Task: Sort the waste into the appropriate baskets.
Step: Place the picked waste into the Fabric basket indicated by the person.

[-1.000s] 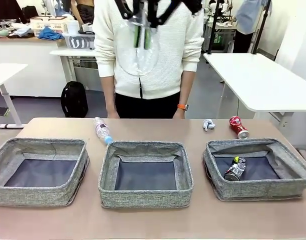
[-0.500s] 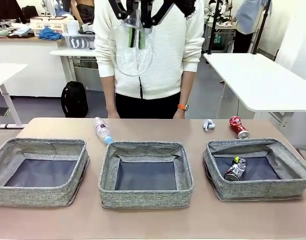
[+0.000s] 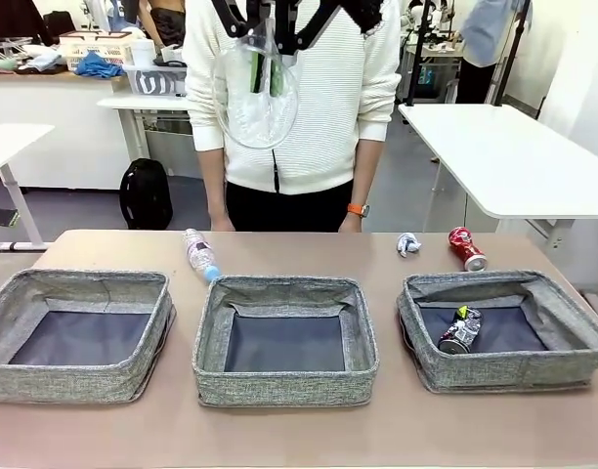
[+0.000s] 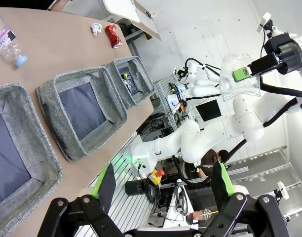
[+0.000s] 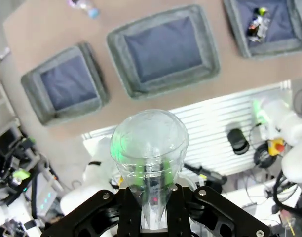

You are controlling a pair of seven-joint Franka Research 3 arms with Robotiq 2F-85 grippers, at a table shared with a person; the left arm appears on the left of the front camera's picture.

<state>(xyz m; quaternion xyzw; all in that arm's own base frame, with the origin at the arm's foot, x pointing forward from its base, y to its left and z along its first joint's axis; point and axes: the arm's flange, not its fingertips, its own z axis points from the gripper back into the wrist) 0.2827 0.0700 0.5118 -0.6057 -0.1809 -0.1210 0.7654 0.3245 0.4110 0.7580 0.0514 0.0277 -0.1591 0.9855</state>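
Clenched on the clear plastic cup [image 3: 255, 103]: the right gripper [image 3: 266, 72], green pads pinching the crumpled wall near one end. In the right wrist view, rounded body of the cup bulging away beyond the fingertips, green showing through the plastic. Hard to tell whether one pad sits inside the cup or both press from outside. Cup held high in the air above the table [image 3: 279, 430], in the front view level with the white sweater [image 3: 319, 107] of the person [image 3: 289, 200] standing at the far side.

Released and spread wide: the left gripper [image 4: 163, 185], nothing between its fingers, hanging above the left end of the table and looking slantwise across the baskets.

Below, three grey woven baskets in a row along the near part of the table:
- left basket [image 3: 74, 383]: dark bottom bare.
- middle basket [image 3: 284, 387]: dark bottom bare.
- right basket [image 3: 504, 369]: crushed dark can [image 3: 459, 330] lying on its bottom, toward the left wall.

Beyond the baskets, on the bare tabletop:
- small clear bottle [image 3: 198, 254], lying on its side behind the gap between left and middle baskets, blue cap pointing toward the baskets.
- white paper wad [image 3: 407, 243], behind the right basket, near the table's far edge.
- crushed red can [image 3: 466, 248], just beside the wad on its right, apart from it, lying on its side.

Person's arms hanging down at the far edge, orange wristband [image 3: 357, 209] on one wrist, hands touching none of the waste.
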